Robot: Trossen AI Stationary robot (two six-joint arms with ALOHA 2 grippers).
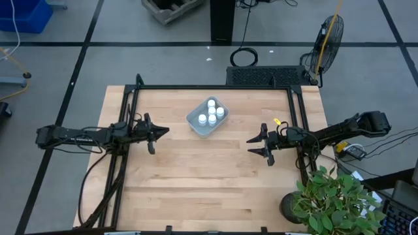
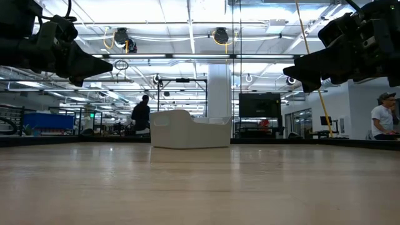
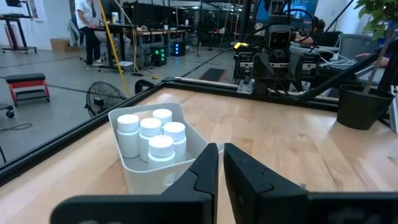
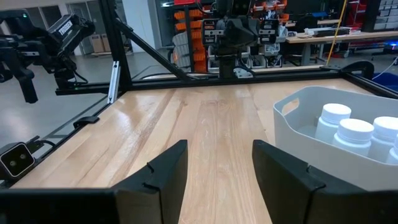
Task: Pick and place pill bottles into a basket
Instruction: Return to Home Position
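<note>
The pale grey-blue basket (image 1: 198, 125) stands on the table's far middle, and it shows in the low view (image 2: 190, 132) too. Several white pill bottles (image 1: 211, 112) stand upright inside it, close together; they show in the left wrist view (image 3: 151, 138) and partly in the right wrist view (image 4: 354, 134). My left gripper (image 1: 163, 131) hovers shut and empty, left of the basket and a little nearer, pointing right (image 3: 220, 149). My right gripper (image 1: 251, 145) hovers open and empty, right of the basket and nearer, pointing left (image 4: 217, 152).
A black frame rail (image 1: 215, 87) runs along the table's far edge and sides. A potted plant (image 1: 333, 202) stands at the near right corner. Bare wooden table (image 1: 209, 183) stretches between and in front of the grippers. People show in the room beyond (image 2: 382, 119).
</note>
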